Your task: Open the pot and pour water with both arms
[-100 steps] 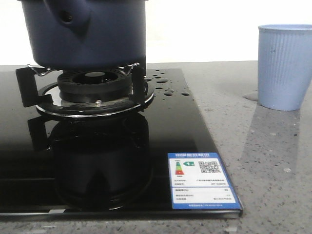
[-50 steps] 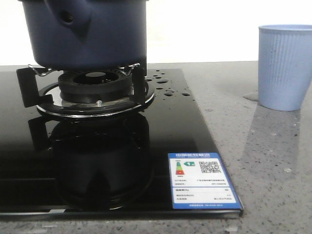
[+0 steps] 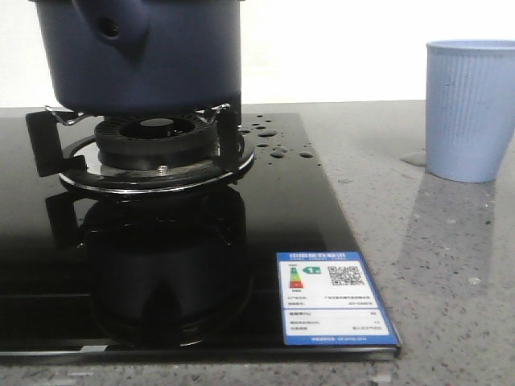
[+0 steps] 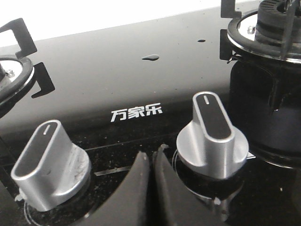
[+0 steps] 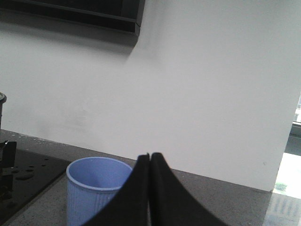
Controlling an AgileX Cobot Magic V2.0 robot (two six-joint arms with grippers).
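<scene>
The dark navy-blue pot (image 3: 153,52) stands on the gas burner (image 3: 153,149) at the upper left of the front view, its rounded stub with a small hole (image 3: 109,28) facing the camera; its top is cut off. Neither arm shows in the front view. My left gripper (image 4: 151,157) is shut and empty, low over the black glass hob between two silver knobs. My right gripper (image 5: 149,157) is shut and empty, raised above the counter just beside the light blue ribbed cup (image 5: 96,190). A sliver of the pot shows at that view's edge (image 5: 2,101).
The light blue cup (image 3: 471,108) stands on the grey speckled counter at the right. Black burner supports (image 3: 44,141) ring the pot. Water drops (image 3: 278,145) lie on the hob. Silver knobs (image 4: 211,136) (image 4: 49,165) flank my left gripper. An energy label (image 3: 334,297) sits at the hob's front corner.
</scene>
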